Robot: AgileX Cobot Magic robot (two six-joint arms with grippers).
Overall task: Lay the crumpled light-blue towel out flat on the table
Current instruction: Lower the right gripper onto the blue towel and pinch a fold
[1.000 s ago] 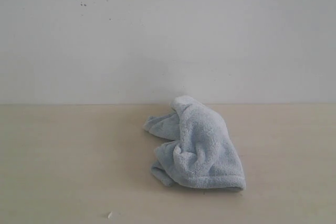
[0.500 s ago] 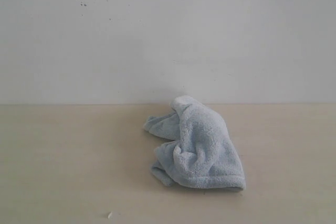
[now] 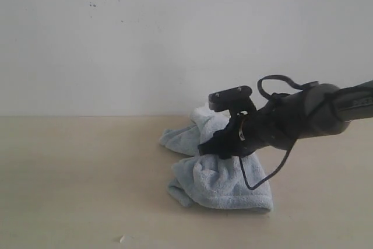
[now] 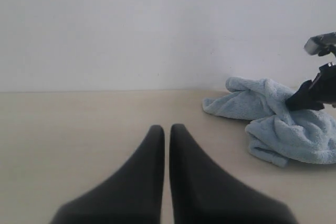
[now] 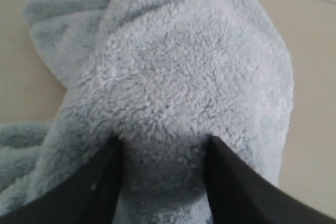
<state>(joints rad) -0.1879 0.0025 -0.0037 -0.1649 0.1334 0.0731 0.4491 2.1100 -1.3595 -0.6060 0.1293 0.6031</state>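
The light-blue towel (image 3: pixel 227 185) lies crumpled on the beige table (image 3: pixel 76 173), a little right of centre, near the wall. My right gripper (image 3: pixel 213 148) reaches in from the right and presses down on the towel's upper bulge. In the right wrist view the gripper (image 5: pixel 164 141) is open, its black fingers (image 5: pixel 105 182) set wide apart with fluffy towel (image 5: pixel 173 66) bulging between them. My left gripper (image 4: pixel 167 127) is shut on nothing, high over bare table well left of the towel (image 4: pixel 283 129). It is outside the exterior view. No white tag shows.
A white speckled wall (image 3: pixel 175 39) rises straight behind the towel. A small white speck (image 3: pixel 122 239) lies on the table near the front edge. A black cable (image 3: pixel 274 170) hangs looped from the right arm over the towel.
The right arm has come into view from the right and dropped onto the towel, which lay untouched before. The towel's top is now pressed down under the gripper.
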